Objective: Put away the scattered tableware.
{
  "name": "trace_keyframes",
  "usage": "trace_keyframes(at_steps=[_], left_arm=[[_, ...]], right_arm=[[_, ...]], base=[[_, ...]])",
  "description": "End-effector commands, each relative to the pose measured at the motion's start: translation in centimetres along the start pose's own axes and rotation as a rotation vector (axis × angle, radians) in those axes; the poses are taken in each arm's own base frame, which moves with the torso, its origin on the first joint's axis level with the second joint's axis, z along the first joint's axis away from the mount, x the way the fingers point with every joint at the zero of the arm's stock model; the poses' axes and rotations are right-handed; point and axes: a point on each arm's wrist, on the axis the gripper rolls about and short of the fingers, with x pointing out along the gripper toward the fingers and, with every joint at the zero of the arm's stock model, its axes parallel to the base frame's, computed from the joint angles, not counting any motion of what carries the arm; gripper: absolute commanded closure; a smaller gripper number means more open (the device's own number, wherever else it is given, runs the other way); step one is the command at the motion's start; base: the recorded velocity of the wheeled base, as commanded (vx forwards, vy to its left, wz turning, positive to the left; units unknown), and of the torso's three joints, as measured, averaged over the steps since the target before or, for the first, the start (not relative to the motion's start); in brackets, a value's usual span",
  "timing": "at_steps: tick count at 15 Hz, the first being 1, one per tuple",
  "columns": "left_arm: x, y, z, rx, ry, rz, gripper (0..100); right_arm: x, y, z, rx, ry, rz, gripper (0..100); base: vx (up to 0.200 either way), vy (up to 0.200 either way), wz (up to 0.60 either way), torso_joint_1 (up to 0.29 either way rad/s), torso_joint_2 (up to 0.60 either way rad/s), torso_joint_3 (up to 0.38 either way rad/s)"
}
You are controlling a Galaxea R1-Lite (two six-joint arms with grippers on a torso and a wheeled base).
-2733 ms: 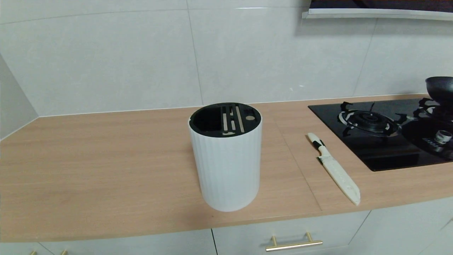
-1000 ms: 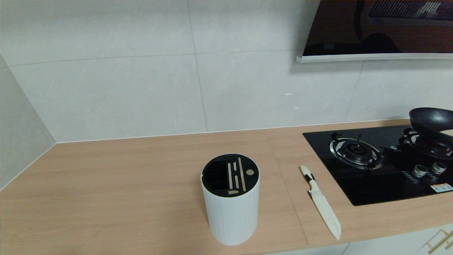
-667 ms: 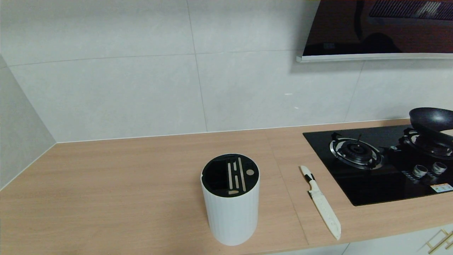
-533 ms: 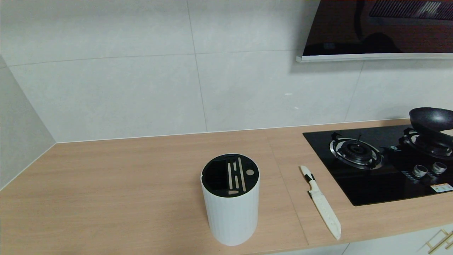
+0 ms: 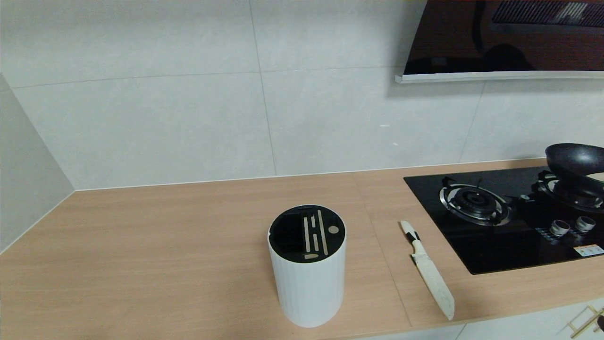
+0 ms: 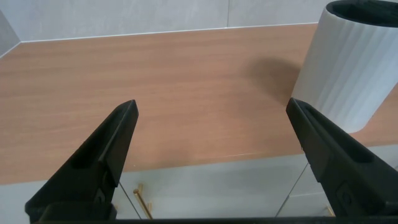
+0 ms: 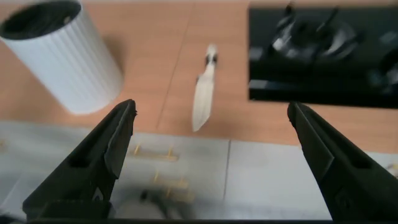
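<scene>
A cream knife (image 5: 427,269) with a black band on its handle lies flat on the wooden counter (image 5: 165,245), blade tip toward the front edge. To its left stands a white ribbed knife holder (image 5: 306,278) with a black slotted top. In the right wrist view the knife (image 7: 204,90) lies beyond my open right gripper (image 7: 210,112), which hangs off the counter's front edge; the holder (image 7: 62,56) is off to one side. My left gripper (image 6: 211,107) is open and holds nothing, low by the front edge, with the holder (image 6: 351,68) beside it.
A black gas stove (image 5: 500,222) is set into the counter right of the knife, with a dark pan (image 5: 575,160) on its far burner. A range hood (image 5: 500,42) hangs above. White cabinet fronts with gold handles (image 7: 152,155) run below the counter. A tiled wall is behind.
Since the oldest frame the head camera has risen and pulled back. The knife and holder have stayed where they were. Over the last second only my right gripper has moved, rising a little and shifting.
</scene>
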Motion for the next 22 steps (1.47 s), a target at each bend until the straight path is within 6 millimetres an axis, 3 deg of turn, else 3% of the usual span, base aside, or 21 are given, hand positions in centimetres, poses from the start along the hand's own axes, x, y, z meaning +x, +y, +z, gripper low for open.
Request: trace_keyframes(at_steps=[1,3,4,6,10,13,19,22], left_arm=[[0.0,0.0,0.0,0.0,0.0,0.001,0],[0.0,0.0,0.0,0.0,0.0,-0.001,0],[0.0,0.0,0.0,-0.001,0.0,0.001,0],[0.0,0.0,0.0,-0.001,0.0,0.001,0],[0.0,0.0,0.0,0.0,0.0,0.001,0],[0.0,0.0,0.0,0.0,0.0,-0.001,0],[0.0,0.0,0.0,-0.001,0.0,-0.001,0],[0.0,0.0,0.0,-0.001,0.0,0.001,0]], right_arm=[[7.4,0.1,4.1,-0.001,0.244,0.117,0],[10.0,0.8,4.2,-0.015,0.31,0.166,0],[13.0,1.0,3.9,-0.022,0.349,0.183,0],[16.9,1.0,3.2,-0.023,0.348,0.178,0],[22.2,0.8,1.1,-0.041,0.381,0.124,0],[24.9,0.6,-0.6,-0.058,0.424,0.085,0],[30.0,1.7,-5.9,-0.12,0.518,-0.005,0],[31.3,1.7,-6.9,-0.124,0.497,-0.042,0]], base=[[0.0,0.0,0.0,0.0,0.0,0.0],[0.0,0.0,0.0,0.0,0.0,0.0],[0.0,0.0,0.0,0.0,0.0,0.0],[0.0,0.0,0.0,0.0,0.0,0.0],[0.0,0.0,0.0,0.0,0.0,0.0],[0.0,0.0,0.0,0.0,0.0,0.0],[0.0,0.0,0.0,0.0,0.0,0.0],[0.0,0.0,0.0,0.0,0.0,0.0]])
